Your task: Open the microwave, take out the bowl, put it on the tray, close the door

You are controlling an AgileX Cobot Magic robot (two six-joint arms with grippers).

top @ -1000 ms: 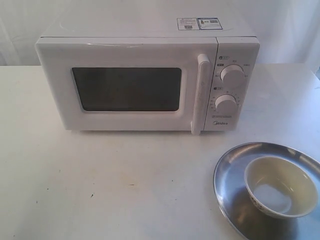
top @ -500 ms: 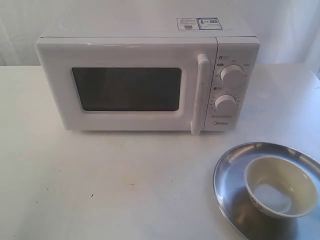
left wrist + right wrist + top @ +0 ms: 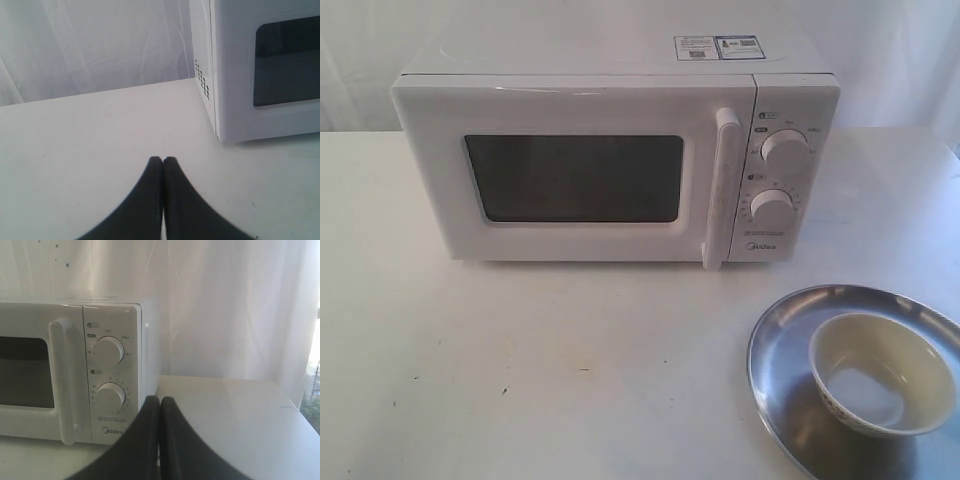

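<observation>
**Exterior view.** The microwave (image 3: 615, 160) stands at the back of the table (image 3: 520, 370). Its door (image 3: 570, 170) lies flush with the casing, and the bar handle (image 3: 720, 190) stands upright just beside the two dials (image 3: 785, 152). The tray (image 3: 780, 360) lies on the table in front of the microwave and to its right, partly cut off by the frame edge. The bowl (image 3: 882, 372) sits upright and empty inside the tray, toward its right side. No arm or claw appears in this view.

**Left wrist view.** The left gripper (image 3: 163, 160) has its fingers pressed together tip to tip, with nothing between them. It hangs over bare table near the microwave's front corner, touching nothing.

**Right wrist view.** The right gripper (image 3: 160, 399) is likewise closed tip to tip and empty. It faces the control panel and handle, apart from both.

**Assessment.** Judged from the layout, every step appears done: the bowl is out and on the tray, and the door is closed. No step is in hand. The door seam looks even, but whether the latch has caught cannot be told from these pictures. The next move calls only for keeping both arms clear of the tray and handle; a light press on the door near the handle would settle any doubt about the latch
</observation>
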